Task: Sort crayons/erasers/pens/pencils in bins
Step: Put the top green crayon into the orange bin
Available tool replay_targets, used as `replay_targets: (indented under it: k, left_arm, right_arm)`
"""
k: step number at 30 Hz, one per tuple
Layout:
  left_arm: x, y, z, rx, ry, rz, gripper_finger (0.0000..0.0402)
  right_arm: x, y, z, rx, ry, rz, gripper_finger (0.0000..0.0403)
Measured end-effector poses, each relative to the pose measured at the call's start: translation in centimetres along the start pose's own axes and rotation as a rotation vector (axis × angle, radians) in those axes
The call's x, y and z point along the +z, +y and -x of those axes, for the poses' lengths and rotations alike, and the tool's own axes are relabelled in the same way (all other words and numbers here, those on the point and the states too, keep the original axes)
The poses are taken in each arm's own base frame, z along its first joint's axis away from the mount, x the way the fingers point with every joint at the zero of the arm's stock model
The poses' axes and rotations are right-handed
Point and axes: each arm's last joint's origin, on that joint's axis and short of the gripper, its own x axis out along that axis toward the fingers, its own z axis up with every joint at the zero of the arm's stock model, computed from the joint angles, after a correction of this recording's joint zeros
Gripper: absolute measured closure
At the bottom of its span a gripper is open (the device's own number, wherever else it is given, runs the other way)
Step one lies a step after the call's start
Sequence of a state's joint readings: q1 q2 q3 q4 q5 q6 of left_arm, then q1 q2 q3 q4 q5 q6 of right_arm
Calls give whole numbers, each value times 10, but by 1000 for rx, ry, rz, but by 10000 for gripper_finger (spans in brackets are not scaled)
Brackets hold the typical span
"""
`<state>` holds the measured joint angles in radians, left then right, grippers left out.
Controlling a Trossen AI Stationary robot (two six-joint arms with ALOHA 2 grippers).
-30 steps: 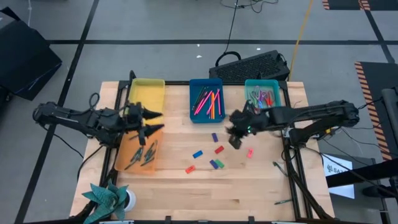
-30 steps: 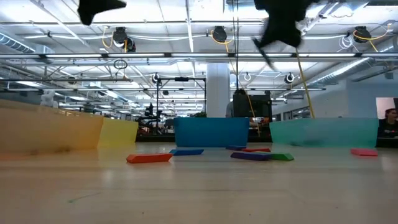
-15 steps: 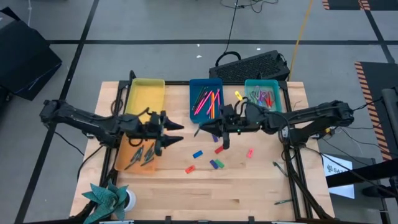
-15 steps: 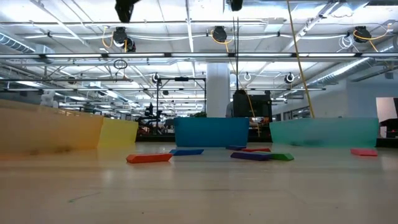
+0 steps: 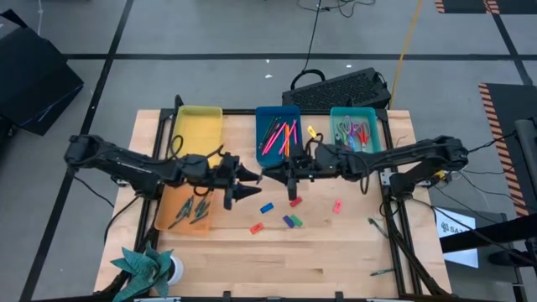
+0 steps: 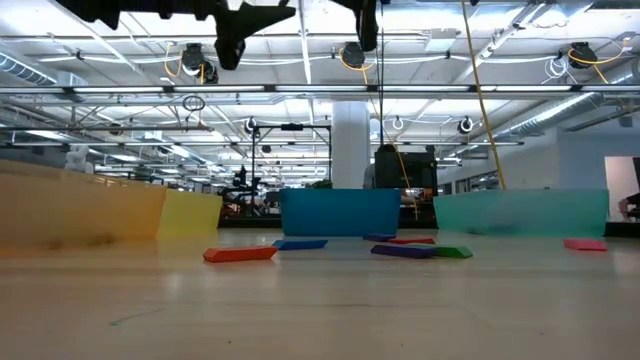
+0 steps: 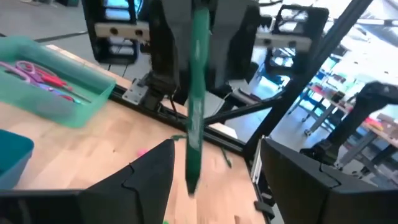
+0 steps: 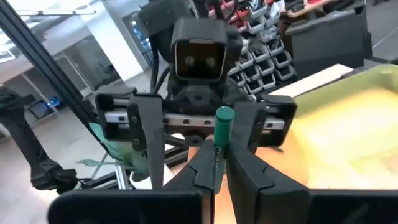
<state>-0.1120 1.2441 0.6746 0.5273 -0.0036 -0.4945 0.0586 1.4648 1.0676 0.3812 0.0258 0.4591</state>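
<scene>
A green pen (image 8: pixel 219 134) is clamped upright between the fingers of the right gripper (image 5: pixel 289 174), which is held above the table (image 5: pixel 336 252) just in front of the blue bin (image 5: pixel 278 134); in the left wrist view the same pen (image 7: pixel 197 93) is seen hanging down from that gripper. Facing it from close by, the left gripper (image 5: pixel 245 183) is held with its fingers (image 7: pixel 149 180) spread apart and nothing between them, the pen lying in line with the gap. Both grippers are seen in the low view at the top edge, well above the table surface. Beneath and just in front of them, erasers are scattered on the bare wood: a blue eraser (image 5: pixel 267 208), a red eraser (image 5: pixel 295 202), an orange-red eraser (image 5: pixel 257 227), a green eraser (image 5: pixel 296 221) touching a purple eraser (image 5: pixel 287 222), and a pink eraser (image 5: pixel 337 206) a little apart towards the right. The blue bin is filled with pink, orange and green sticks. To its right stands the teal bin (image 5: pixel 353 127), holding scissors and other small items; to its left stands the yellow bin (image 5: pixel 197 130), and in front of that the orange bin (image 5: pixel 186 207), in which dark sticks are lying. A black case (image 5: pixel 340 89) lies behind the bins, and a green potted plant (image 5: pixel 144 267) sits at the front left corner.
</scene>
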Motion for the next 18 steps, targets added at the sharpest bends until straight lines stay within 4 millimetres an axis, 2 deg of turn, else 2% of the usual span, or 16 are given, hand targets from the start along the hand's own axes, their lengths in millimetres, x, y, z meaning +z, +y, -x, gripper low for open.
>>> replay_targets:
  k: [3,6,9,14,15,18]
  left_arm:
    - [-2,2,-3,-4,-6,17,163]
    - [-3,2,-4,-7,3,13,184]
    - [-3,1,-4,-27,12,-16,235]
    - [-3,2,-4,-21,19,-78,362]
    - [-4,2,-4,-17,22,-88,377]
    - [-5,3,-4,6,34,-94,376]
  right_arm:
    - [-3,-3,-3,-8,11,-3,387]
    - [-4,-4,-4,-12,13,-3,387]
    - [-4,-4,-4,-10,12,-2,385]
    - [-4,-3,-4,12,20,7,378]
    - [-4,-2,-4,16,23,20,374]
    - [-5,-3,-4,10,35,38,351]
